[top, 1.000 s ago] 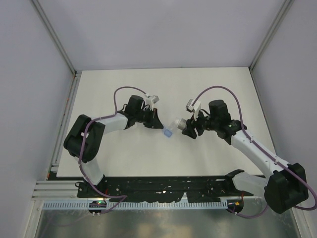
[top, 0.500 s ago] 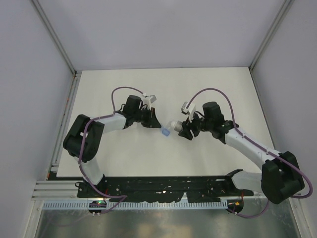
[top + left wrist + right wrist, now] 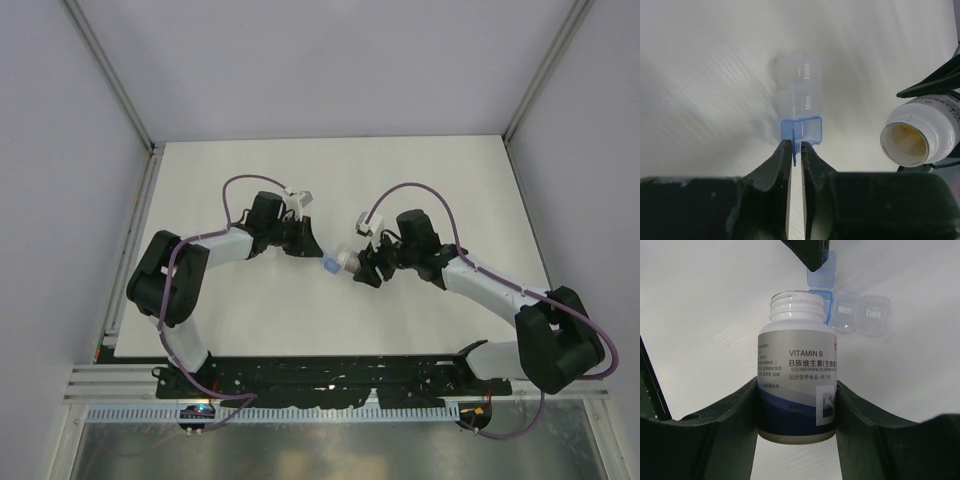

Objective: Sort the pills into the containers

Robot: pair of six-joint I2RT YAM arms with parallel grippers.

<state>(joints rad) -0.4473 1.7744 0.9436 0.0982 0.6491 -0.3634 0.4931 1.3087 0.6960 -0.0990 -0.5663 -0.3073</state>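
On the bottle (image 3: 790,412), "VITAMIN B" label (image 3: 805,354).

Open bottle (image 3: 920,117) close beside pill box (image 3: 800,97), narrow gap between, table (image 3: 705,75) open beyond

Uncapped vitamin bottle (image 3: 797,385) tipped toward pill organizer (image 3: 860,315), blue lid open.

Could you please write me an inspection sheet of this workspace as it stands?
Surface: white table.
Job's things: uncapped Vitamin B bottle, mouth near the pill organizer; its blue lid stands open.
Clutter: nothing seen.
End effectors: left end effector pinches the blue lid; right end effector clamps the bottle.
Cables: purple cable loops above each arm.
Surroundings: pale enclosure walls, metal corner posts.
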